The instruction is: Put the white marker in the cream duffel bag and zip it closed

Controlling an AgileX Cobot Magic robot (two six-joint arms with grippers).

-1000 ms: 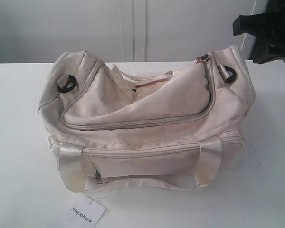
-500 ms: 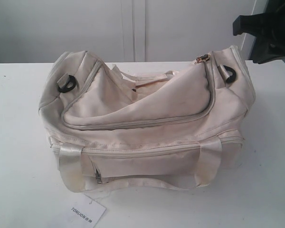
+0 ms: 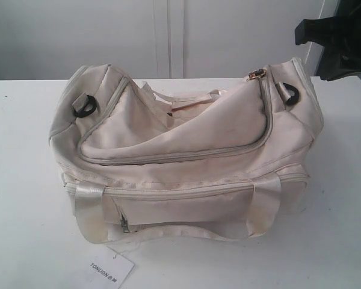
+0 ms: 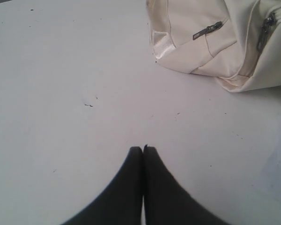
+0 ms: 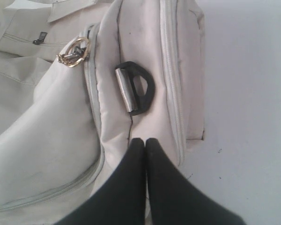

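The bag at mid-frame looks zipped, its gold pull at the upper-right end. No marker shows, so it is probably inside. The left gripper and right gripper are both clenched and empty.

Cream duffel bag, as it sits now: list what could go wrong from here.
1. The white marker shows in no view; closing the cream duffel bag may leave it out.
2. The top panel sags in folds, so the gold ring zipper pull could snag on slack fabric.
3. The right gripper is shut over the black end ring; it likely must open before taking the pull.
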